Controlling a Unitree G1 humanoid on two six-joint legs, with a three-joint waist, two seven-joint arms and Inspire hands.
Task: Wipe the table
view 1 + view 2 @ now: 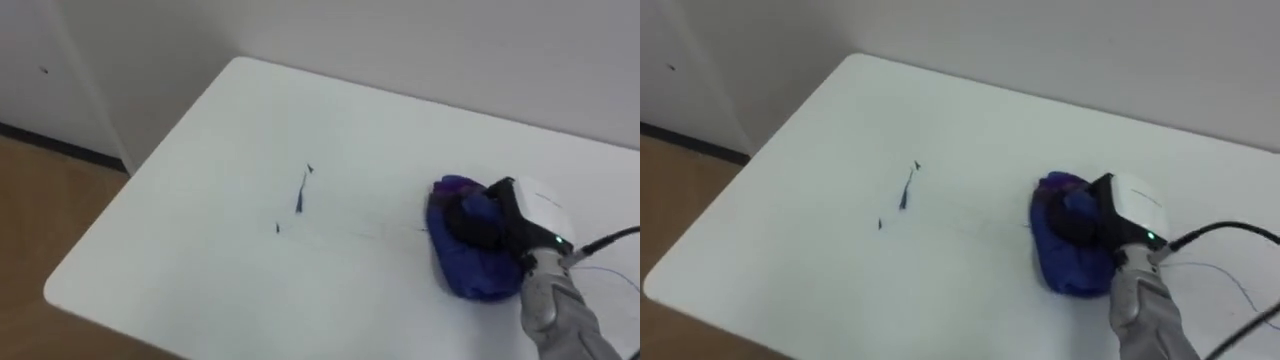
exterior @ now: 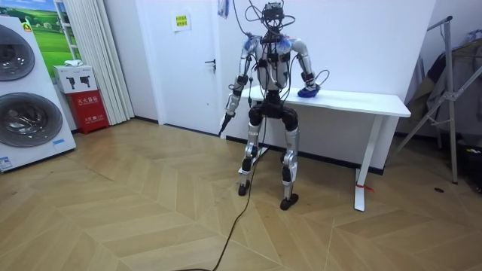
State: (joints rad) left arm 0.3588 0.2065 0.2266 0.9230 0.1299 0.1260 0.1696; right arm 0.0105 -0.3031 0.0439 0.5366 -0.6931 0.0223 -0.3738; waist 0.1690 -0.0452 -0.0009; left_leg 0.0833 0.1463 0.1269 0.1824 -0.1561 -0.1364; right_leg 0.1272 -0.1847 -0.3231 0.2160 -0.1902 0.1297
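1. Currently the right hand (image 1: 515, 215) sits on the blue cloth (image 1: 452, 265), dark fingers curled down over the bunched wad, pressing it on the white table (image 1: 200, 250) at its right side.
2. Dark marks (image 1: 300, 195) lie to the hand's left, apart from the cloth; the main streak runs roughly near-to-far.
3. Left hand (image 2: 225, 119) hangs by the robot's side, off the table; fingers can't be read.
4. Likely next: sweep the cloth leftward across the streak. The right hand is nearer.

Silver-grey humanoid w/ black joints, right hand (image 1: 532, 208) white-backed, dark fingers (image 1: 478, 222), green LED, black wrist cable
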